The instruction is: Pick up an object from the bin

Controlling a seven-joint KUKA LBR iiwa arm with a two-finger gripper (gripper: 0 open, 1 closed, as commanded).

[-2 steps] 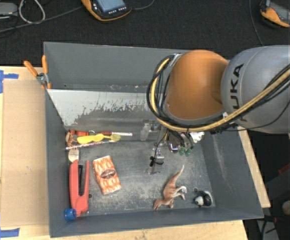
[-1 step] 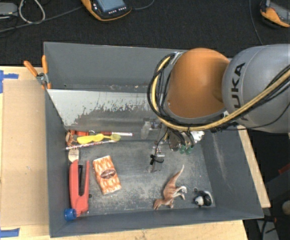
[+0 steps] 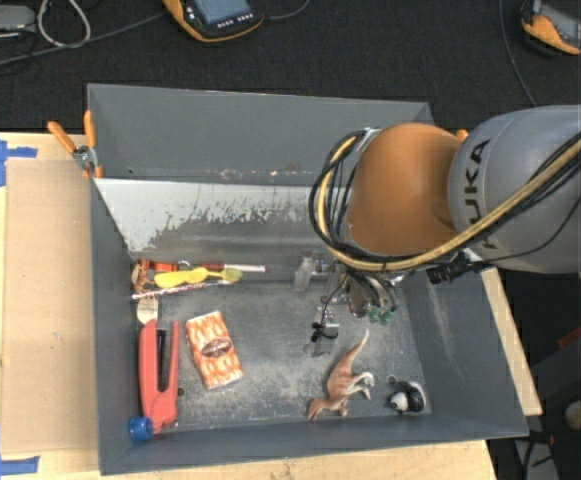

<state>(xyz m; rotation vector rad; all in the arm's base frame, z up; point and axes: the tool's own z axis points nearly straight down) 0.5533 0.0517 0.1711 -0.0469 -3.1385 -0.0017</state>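
Hovering pincer (image 3: 322,335), half-hidden, near brown dinosaur (image 3: 341,384)

Scuffed grey metal bin (image 3: 270,193) — glossy plastic dinosaur (image 3: 342,383).

Bin floor (image 3: 275,366) free btwn orange packet (image 3: 214,349) & brown dino (image 3: 342,383), red tool (image 3: 157,373) by wall.

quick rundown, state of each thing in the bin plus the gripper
gripper: low over bare floor mid-bin, just behind the dinosaur
brown toy dinosaur: lying on its side, front right
small black and white figure: front right corner, beside the dinosaur
orange patterned packet: lying flat, left of middle
red-handled tool: flat along the left wall
yellow thing: lying at the back wall's foot
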